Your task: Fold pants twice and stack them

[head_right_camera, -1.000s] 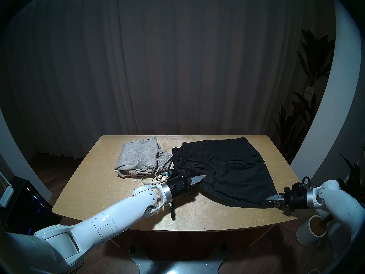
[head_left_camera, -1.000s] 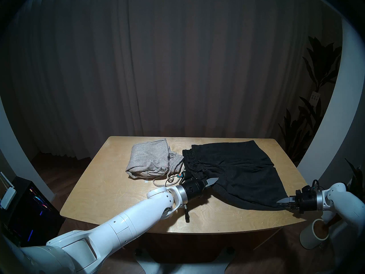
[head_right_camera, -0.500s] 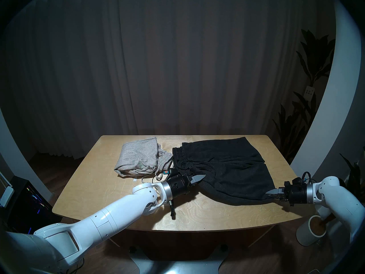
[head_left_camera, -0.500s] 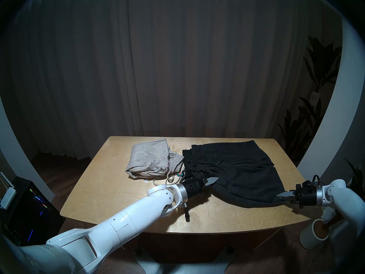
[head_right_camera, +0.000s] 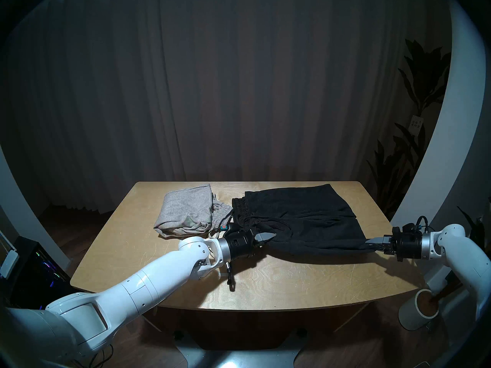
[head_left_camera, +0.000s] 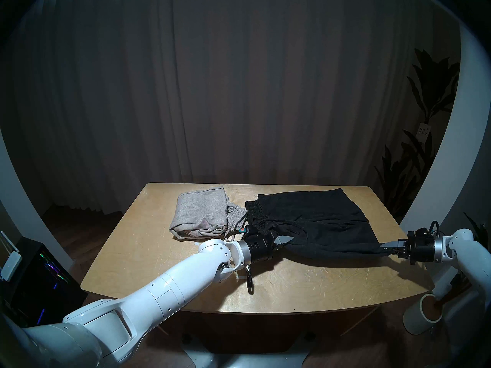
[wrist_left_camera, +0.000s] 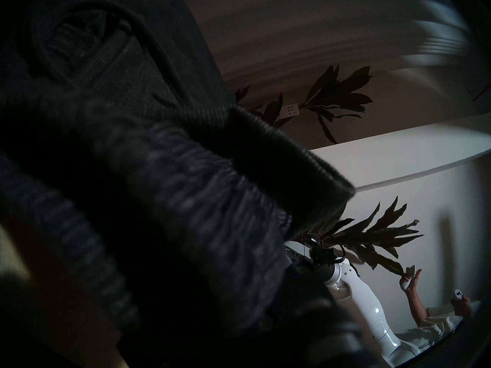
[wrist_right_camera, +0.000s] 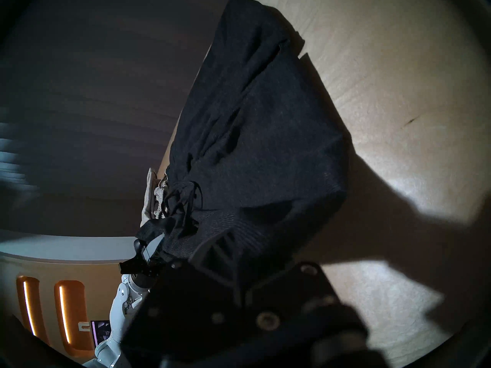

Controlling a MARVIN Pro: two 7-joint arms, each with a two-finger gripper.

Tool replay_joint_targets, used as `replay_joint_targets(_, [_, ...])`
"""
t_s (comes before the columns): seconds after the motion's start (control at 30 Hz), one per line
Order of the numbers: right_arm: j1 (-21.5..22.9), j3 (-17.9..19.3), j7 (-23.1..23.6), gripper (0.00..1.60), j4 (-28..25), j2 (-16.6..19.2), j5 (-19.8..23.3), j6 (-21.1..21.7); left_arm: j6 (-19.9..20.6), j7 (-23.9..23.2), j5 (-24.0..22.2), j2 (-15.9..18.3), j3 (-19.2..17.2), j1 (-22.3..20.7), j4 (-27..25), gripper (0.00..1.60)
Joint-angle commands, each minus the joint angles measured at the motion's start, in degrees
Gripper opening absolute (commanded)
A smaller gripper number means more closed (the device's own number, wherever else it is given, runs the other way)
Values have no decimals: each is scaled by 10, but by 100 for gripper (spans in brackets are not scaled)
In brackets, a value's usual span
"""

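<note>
Both arms extended, jaws clamped

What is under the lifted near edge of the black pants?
Under the black pants' raised near edge, held between the left gripper and right gripper, bare table and shadow show. The far part lies flat; whatever it covers is hidden.

You see the black pants (head_left_camera: 326,226), a flat knit with a ribbed band and a black cord (head_left_camera: 279,222), beside the light heather grey pants (head_left_camera: 200,214) with a pale cord. Your desk (head_left_camera: 292,287) is pale yellow wood with a swirling grain. Both arms are glossy white with black wrists, and each tool has grey fingers (head_left_camera: 284,239). Behind hangs a dull brown curtain (head_left_camera: 212,94); dark leaves (head_left_camera: 425,94) stand against a white wall.
</note>
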Motion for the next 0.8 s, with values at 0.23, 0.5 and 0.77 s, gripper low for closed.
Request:
replay_joint_targets(0.23, [57,-1,-11,0,-23,-10,38,-1,56,97,-73,-15,-9,-29,81,0])
replay_joint_targets(0.5, [99,-7,-43,0,-20,-36,50,-1,71,151,-108,-34,-16,-68,116,0])
replay_joint_targets(0.77, [151,-11,-95,0,0,-78,69,-1,63,200,-157,-60,-40,-92,170,0])
